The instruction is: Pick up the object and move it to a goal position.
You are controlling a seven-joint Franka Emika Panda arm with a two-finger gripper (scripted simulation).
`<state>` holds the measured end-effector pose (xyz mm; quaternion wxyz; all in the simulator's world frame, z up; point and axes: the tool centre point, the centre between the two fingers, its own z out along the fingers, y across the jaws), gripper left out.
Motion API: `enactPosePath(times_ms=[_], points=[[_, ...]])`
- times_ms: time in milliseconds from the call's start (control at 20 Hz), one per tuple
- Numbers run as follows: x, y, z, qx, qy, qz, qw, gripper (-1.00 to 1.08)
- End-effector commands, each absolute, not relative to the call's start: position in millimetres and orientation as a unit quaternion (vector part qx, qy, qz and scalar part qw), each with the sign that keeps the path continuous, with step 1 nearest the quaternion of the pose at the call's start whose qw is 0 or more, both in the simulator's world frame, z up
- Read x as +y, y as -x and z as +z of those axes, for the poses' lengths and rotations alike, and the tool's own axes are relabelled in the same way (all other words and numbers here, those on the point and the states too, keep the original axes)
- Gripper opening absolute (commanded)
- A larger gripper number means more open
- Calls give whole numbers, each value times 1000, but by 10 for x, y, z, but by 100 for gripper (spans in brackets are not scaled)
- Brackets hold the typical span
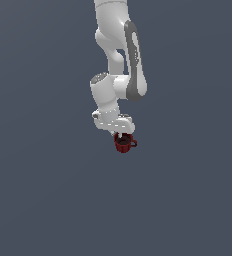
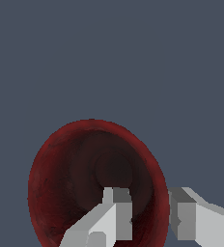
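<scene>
The pincer (image 2: 150,217) straddles the mug's (image 1: 123,143) wall, one finger (image 2: 115,212) inside and one outside, apparently pinching it; the mug hangs just under the wrist, handle toward the exterior view's right; grasp seemingly made, carrying to the goal remains; no goal marker shows.

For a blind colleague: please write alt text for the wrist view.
A dark red mug seen from above, with one finger of the white hand inside its dark opening and the other finger outside its wall. Behind them is plain grey-blue ground.
</scene>
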<state>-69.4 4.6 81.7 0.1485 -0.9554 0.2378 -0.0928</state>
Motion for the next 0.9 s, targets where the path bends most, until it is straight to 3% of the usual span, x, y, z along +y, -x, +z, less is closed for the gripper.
enactPosePath(times_ms=[0, 850], points=[[102, 702, 895, 237, 955, -94, 149, -100], [836, 971, 1797, 238, 955, -94, 148, -100]])
